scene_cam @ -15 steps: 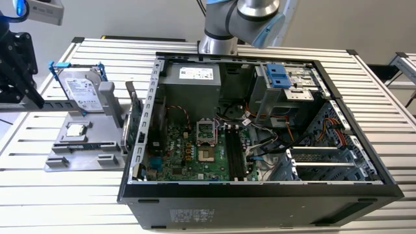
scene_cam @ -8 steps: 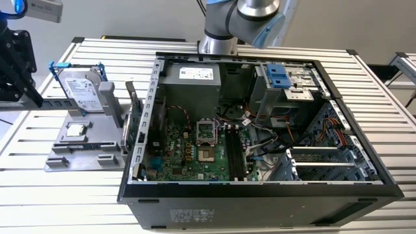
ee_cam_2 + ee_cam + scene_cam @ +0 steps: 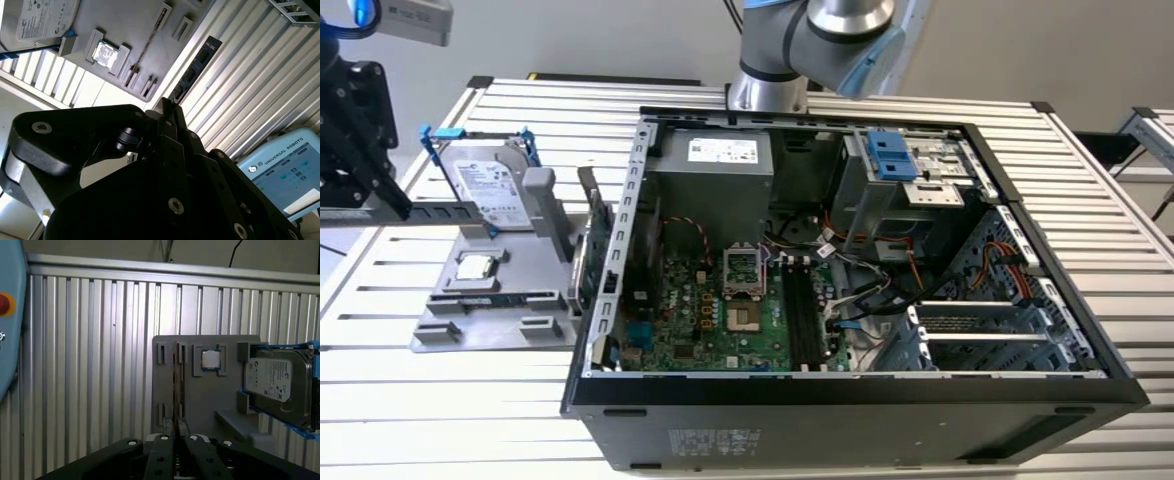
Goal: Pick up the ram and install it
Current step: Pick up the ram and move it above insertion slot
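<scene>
**Since ram (image 3: 175, 385) sits in gripper, step is carrying it to install**

Another ram is on edge in the grey holder, near CPU (image 3: 210, 360) and drive (image 3: 275, 382). Gripper (image 3: 177, 424) hovers above, in line with the stick and apart from it. It's closed; a ram stick is seen in it. Grab is across the flat faces.

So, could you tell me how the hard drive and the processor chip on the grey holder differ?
The hard drive is far larger than the processor chip. The hard drive stands tilted in a blue frame; the processor chip lies flat in a recess. Both are silver and sit on the grey holder.
</scene>
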Robot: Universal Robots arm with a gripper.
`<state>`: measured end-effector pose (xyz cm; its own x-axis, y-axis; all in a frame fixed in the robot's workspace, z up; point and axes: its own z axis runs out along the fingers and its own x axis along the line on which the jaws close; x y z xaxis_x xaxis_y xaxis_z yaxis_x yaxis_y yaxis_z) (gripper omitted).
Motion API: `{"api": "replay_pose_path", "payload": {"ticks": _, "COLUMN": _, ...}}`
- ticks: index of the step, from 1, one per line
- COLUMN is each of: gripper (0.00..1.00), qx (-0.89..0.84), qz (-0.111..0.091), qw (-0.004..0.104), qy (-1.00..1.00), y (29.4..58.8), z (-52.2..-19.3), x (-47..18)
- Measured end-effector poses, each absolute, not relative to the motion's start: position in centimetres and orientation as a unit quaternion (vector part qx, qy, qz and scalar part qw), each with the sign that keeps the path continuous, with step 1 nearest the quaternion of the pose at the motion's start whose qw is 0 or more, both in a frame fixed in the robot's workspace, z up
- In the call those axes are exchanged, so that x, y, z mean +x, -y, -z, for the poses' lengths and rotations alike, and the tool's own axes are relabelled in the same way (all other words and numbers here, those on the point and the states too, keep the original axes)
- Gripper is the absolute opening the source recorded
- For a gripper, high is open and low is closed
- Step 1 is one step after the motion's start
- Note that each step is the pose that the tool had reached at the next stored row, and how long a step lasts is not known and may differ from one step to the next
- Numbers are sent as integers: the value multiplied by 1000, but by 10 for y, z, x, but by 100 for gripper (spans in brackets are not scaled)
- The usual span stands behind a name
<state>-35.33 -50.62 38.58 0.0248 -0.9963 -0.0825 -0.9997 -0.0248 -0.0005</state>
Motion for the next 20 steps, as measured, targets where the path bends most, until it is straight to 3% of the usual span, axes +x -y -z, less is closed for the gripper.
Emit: {"api": "replay_pose_path", "payload": {"ticks": 20, "gripper": 0, "qx": -704, "qz": -29, "qw": 29, "qy": -709, "y": 506, "z": -386, "x": -334}}
